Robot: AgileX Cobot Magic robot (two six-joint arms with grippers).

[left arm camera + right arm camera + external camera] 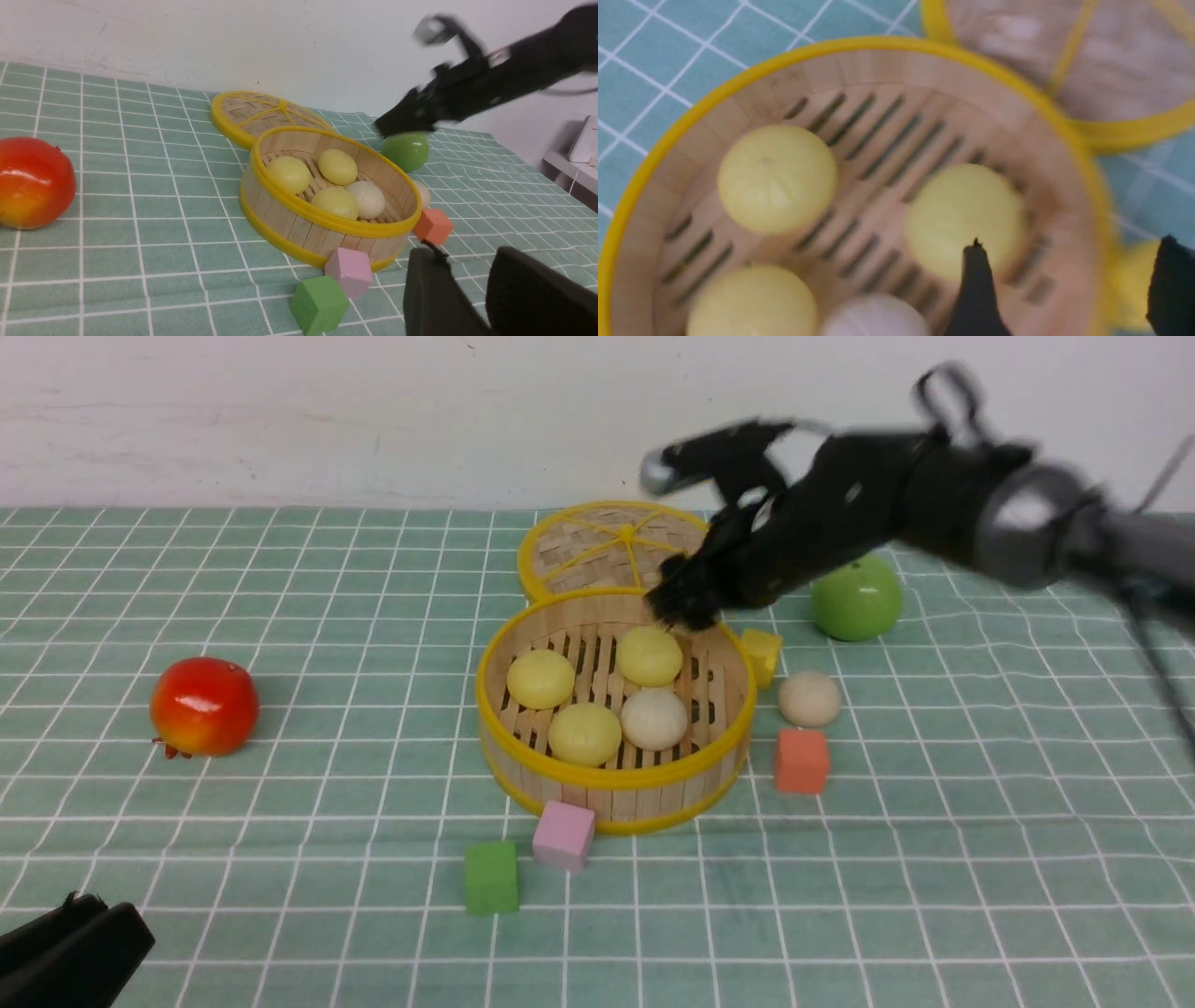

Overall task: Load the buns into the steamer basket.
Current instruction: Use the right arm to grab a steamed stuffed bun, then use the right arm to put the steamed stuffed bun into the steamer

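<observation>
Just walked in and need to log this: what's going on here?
The robot is filling a steamer basket. Four buns sit inside; an off-white bun lies on the cloth to its right. The right claw hovers open over the far rim, holding nothing. The left claw waits near the front edge, open and empty.

A green bench cloth (280, 896) gridded in white meets a scuffed off-white wall (280, 420) under even light; a pale shelf (569, 171) sits beyond it.
</observation>
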